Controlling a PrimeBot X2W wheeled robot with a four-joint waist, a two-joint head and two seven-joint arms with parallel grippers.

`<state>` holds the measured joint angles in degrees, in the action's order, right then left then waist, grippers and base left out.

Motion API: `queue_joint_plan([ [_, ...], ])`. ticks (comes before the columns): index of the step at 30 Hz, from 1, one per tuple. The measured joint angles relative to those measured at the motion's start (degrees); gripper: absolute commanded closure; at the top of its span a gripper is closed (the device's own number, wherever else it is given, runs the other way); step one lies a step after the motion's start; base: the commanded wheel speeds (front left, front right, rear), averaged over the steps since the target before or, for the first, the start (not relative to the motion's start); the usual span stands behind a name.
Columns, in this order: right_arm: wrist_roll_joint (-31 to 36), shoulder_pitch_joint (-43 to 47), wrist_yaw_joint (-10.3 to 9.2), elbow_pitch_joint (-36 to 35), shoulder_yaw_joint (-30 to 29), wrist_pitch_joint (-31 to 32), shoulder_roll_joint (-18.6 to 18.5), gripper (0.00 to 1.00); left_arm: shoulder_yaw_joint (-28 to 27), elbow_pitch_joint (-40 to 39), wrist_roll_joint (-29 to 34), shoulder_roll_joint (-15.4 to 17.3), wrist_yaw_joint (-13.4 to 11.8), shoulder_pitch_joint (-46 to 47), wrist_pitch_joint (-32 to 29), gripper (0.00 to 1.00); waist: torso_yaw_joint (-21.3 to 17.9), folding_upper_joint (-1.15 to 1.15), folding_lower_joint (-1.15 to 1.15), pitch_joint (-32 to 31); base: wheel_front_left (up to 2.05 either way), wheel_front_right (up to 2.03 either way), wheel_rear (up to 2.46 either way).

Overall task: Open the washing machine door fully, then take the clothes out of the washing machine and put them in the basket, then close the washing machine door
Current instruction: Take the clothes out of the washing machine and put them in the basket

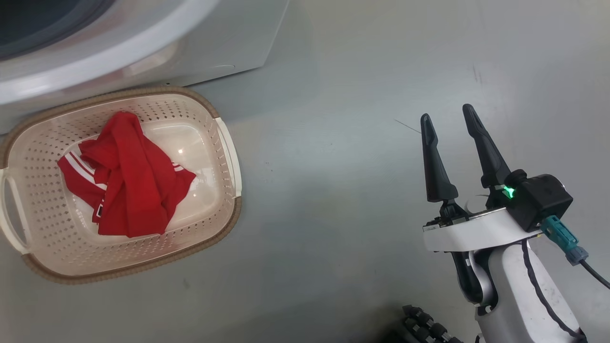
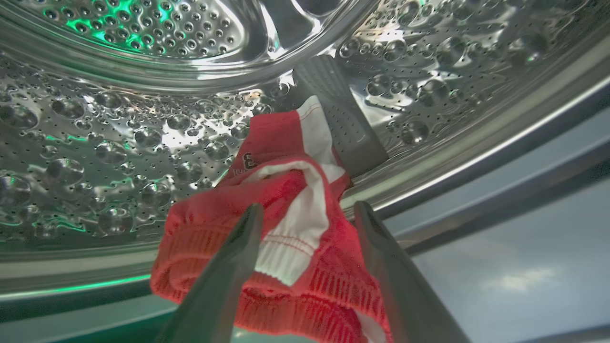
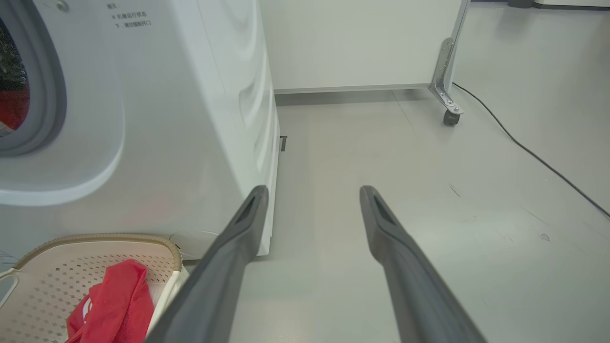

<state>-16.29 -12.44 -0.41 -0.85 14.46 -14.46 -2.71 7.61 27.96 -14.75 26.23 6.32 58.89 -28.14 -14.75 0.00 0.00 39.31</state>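
Inside the washing machine's steel drum lies a red garment with white stripes, one of the clothes. My left gripper is open, its two fingers reaching along either side of that garment. Another red garment lies in the cream basket, which stands on the floor just in front of the white washing machine. My right gripper hangs open and empty over bare floor to the right of the basket. In the right wrist view the right gripper points past the machine's corner, with the basket at lower left. The washing machine door is out of view.
A white panel on a metal leg with a caster stands behind the machine, and a black cable runs across the grey floor on the right. Part of my dark base shows at the bottom edge.
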Motion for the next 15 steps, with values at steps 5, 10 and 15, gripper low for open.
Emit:
queue_joint_plan([
  [5,-1.03,-0.71,0.01,-0.1,0.67,0.0,0.09,0.0,-0.22,2.46,0.07,1.66,0.02,1.69,-1.96,0.0,-0.5,0.0,0.0,0.8,0.0,0.0,0.0],
  [10,-1.44,-1.25,0.0,-0.19,1.16,0.0,0.1,0.0,-1.04,4.76,0.07,2.01,-0.05,1.93,-3.57,0.0,-1.07,0.0,0.0,1.48,0.0,0.0,0.0],
  [15,-1.86,-1.26,-0.1,-0.19,1.16,0.0,0.1,0.0,-1.26,6.31,0.05,1.99,-0.66,2.61,-4.64,0.0,-1.4,0.0,0.0,1.86,0.0,0.0,0.0],
])
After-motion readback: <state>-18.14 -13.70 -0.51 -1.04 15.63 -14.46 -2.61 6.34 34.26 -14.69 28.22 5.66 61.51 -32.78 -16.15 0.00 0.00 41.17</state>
